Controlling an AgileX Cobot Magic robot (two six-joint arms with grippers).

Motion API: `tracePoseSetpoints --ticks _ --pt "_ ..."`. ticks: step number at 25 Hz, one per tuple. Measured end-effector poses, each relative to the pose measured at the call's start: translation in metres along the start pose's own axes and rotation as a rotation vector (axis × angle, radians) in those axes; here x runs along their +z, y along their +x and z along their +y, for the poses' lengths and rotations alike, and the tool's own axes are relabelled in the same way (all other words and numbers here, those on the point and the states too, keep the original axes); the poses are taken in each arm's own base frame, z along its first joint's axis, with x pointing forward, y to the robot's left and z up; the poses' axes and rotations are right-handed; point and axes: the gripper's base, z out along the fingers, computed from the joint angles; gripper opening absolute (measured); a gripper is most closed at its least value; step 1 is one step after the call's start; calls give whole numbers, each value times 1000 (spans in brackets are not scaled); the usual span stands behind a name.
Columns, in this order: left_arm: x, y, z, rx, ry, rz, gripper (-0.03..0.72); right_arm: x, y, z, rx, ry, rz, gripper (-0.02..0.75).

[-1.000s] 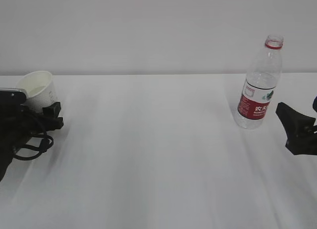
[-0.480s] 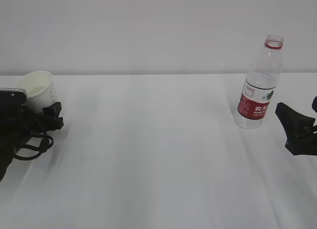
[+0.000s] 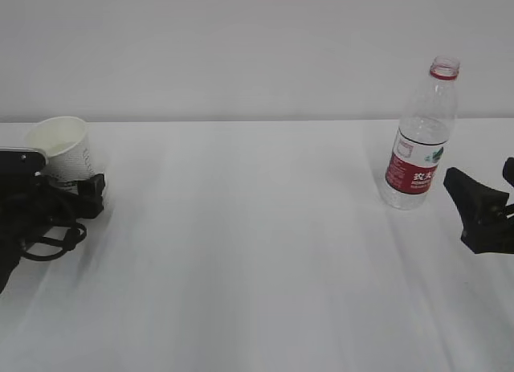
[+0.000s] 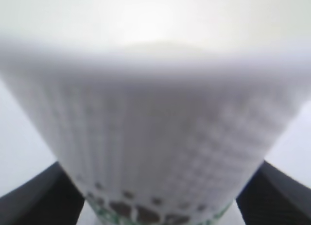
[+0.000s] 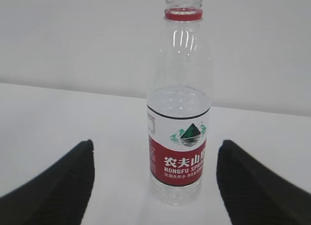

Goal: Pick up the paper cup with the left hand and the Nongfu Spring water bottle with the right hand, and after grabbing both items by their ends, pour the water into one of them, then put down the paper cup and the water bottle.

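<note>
Your left pincer [image 3: 90,187] straddles the cup [image 3: 64,149], jaws released; thin paper crushes, so pinch its base lightly. Right pincer [image 5: 154,179] gapes before the bottle [image 5: 180,106]; grip its stiffer labelled waist

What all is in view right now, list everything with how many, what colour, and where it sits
paper cup: one, white with dotted texture and cream inside, upright at the far left of the table, between the left gripper's fingers
Nongfu Spring water bottle: one, clear with red neck ring and red-and-white label, no cap, upright at the right of the table, partly filled
water: clear, in the lower part of the bottle
table: one, white, spanning the whole scene
wall: plain white, behind the table
left gripper: one, black, low at the left edge, fingers either side of the cup's base
right gripper: one, black, open, just right of the bottle, not touching it
</note>
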Motion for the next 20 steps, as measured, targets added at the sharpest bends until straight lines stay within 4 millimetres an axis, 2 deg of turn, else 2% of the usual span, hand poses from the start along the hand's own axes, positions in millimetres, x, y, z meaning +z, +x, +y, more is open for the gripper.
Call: tracePoseSetpoints --ticks 7,20 --pt "-5 -9 0 -3 1 -19 691 0 0 0 0 -1 0 589" --pt "-47 -17 1 -1 -1 15 688 0 0 0 -1 -2 0 588"
